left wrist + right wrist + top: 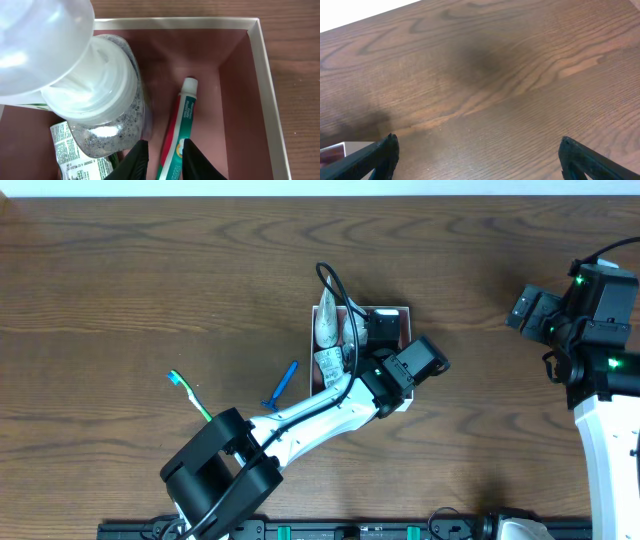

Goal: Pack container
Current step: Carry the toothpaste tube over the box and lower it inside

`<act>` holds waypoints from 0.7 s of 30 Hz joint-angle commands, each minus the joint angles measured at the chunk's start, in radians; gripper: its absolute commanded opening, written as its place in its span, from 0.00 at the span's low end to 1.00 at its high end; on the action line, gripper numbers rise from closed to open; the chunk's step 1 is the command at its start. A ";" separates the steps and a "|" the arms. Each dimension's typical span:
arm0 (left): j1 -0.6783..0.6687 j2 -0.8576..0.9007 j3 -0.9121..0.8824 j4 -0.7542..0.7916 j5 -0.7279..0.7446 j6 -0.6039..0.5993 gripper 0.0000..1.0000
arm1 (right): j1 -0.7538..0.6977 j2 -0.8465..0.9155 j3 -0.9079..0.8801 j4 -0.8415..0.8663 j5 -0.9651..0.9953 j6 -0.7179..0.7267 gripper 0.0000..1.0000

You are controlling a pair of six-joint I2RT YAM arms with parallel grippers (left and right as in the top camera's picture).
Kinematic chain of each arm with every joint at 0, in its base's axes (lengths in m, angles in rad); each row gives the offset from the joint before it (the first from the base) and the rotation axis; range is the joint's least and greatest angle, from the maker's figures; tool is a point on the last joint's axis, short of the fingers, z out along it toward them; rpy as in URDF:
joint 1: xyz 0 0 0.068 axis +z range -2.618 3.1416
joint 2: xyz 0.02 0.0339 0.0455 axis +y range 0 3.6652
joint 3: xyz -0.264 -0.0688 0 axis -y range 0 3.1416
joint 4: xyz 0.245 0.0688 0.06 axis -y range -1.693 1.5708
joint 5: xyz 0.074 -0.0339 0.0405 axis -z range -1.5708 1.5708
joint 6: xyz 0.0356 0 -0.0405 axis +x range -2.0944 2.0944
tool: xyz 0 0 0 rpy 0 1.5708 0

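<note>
The container (391, 309) is a shallow white-walled box with a pinkish-brown inside (265, 75), at the middle of the table. Inside it lie a red, white and green toothpaste tube (183, 117), a clear bottle with a white cap (100, 100) and a printed sachet (67, 145). My left gripper (166, 152) reaches into the box, its black fingers narrowly parted either side of the tube's lower end. A gap shows between the left finger and the tube. My right gripper (479, 150) hangs wide open over bare wood at the right, holding nothing.
A green and blue toothbrush (190, 395) and a blue razor (282, 385) lie on the table left of the box. The left arm (300, 420) stretches from the front edge to the box. The right arm's base (610, 410) stands at the far right.
</note>
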 commanded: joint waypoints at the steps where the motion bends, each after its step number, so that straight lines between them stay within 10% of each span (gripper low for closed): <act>1: 0.000 0.013 0.005 -0.003 -0.012 -0.002 0.25 | -0.006 0.000 0.009 0.000 0.006 0.012 0.99; 15: 0.001 -0.320 0.048 -0.203 -0.014 0.199 0.25 | -0.006 0.000 0.009 0.000 0.006 0.012 0.99; 21: 0.128 -0.511 0.037 -0.581 -0.163 -0.119 0.26 | -0.006 0.000 0.009 0.000 0.006 0.012 0.99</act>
